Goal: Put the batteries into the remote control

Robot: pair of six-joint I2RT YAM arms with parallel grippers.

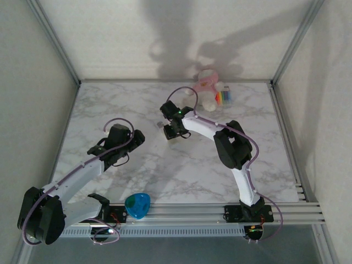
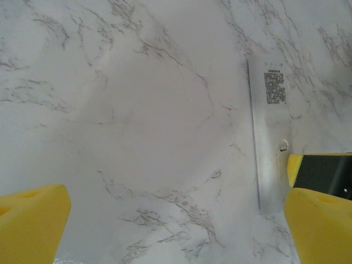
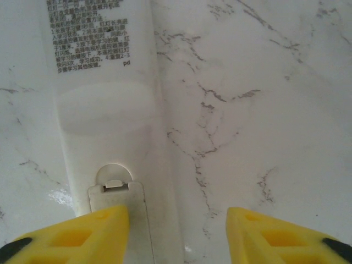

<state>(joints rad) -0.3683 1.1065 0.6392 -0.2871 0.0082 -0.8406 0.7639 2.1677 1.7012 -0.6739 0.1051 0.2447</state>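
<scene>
The remote control [image 3: 104, 110] has tiny print on its back, just ahead of the right gripper [image 3: 176, 215], too blurry to read except "pd".

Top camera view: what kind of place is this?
Probably a robot test booth, not a home. A marble-patterned table is boxed in by plain white walls on metal posts, and a left arm and right arm are bolted to rails at its near edge.
</scene>
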